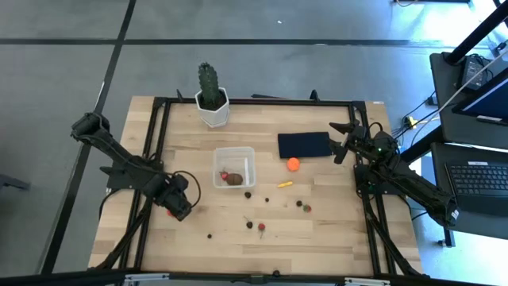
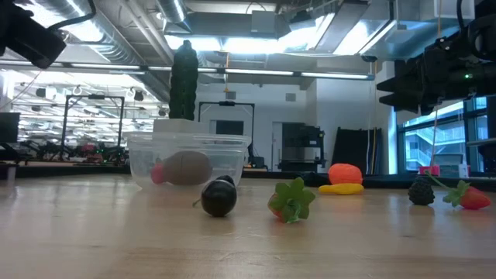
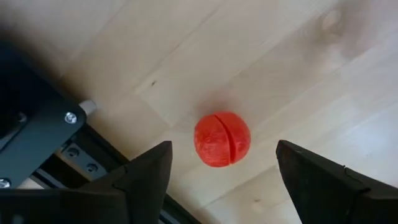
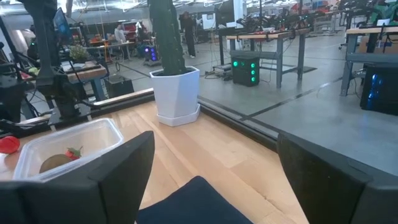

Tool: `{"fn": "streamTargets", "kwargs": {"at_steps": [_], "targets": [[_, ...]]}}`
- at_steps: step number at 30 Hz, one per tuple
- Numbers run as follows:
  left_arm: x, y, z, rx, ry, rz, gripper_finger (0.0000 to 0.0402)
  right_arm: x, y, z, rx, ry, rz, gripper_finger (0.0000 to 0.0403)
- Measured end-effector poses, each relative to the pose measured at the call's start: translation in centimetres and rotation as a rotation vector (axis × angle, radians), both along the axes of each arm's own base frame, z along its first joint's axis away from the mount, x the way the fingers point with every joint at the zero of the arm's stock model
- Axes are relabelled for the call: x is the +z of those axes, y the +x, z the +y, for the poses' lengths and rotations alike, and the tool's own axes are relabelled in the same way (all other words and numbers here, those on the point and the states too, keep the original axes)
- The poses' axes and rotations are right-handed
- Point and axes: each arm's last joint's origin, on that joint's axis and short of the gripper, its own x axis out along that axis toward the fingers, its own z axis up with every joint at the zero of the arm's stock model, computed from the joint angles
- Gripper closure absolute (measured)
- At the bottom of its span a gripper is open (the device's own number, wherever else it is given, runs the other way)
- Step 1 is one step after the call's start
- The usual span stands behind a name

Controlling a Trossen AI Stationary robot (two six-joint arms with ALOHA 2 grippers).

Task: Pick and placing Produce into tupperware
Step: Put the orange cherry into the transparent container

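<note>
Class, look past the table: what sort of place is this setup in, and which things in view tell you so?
Probably a robotics lab or industrial workshop: exposed ceiling ducts, rows of workbenches with equipment, a concrete floor, and a laptop beside the wooden table.

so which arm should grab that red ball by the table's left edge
Left. Its open tool hangs straight over the red ball, while the right tool waits across the table by the navy rectangle.

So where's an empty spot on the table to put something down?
Bare wood lies between the cactus pot and the navy rectangle, and along the front right corner. It's crowded in front of the tupperware, where small produce is scattered.
</note>
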Motion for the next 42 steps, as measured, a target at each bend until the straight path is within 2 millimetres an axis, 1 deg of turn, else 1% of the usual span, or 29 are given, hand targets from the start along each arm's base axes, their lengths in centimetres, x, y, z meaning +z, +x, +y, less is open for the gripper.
{"fn": "streamTargets", "kwargs": {"at_steps": [6, 11, 18, 25, 31, 35, 42], "targets": [[0.00, 0.04, 0.05, -0.060, 0.020, -0.019, 0.0123, 0.01, 0.00, 0.00, 0.000, 0.000, 0.000, 0.0063], [0.00, 0.32, 0.44, -0.169, 0.062, -0.048, 0.0124, 0.00, 0.00, 0.00, 0.000, -0.001, 0.001, 0.0063], [0.01, 0.62, 0.89, -0.115, 0.080, -0.057, 0.0124, 0.01, 0.00, 0.00, 0.000, -0.002, 0.001, 0.0063], [0.01, 0.64, 0.93, -0.113, 0.097, -0.067, 0.0124, 0.01, 0.00, 0.00, 0.000, -0.003, 0.002, 0.0063], [0.00, 0.49, 0.93, -0.195, 0.077, -0.040, 0.0124, 0.00, 0.00, 0.00, 0.000, -0.003, 0.002, 0.0063], [0.00, 0.53, 0.90, -0.077, 0.073, -0.042, 0.0124, 0.01, 0.00, 0.00, 0.000, -0.005, 0.003, 0.0063], [0.00, 0.45, 0.78, -0.042, 0.032, -0.016, 0.0118, 0.01, 0.00, 0.00, 0.000, -0.013, 0.007, 0.0063]]}}
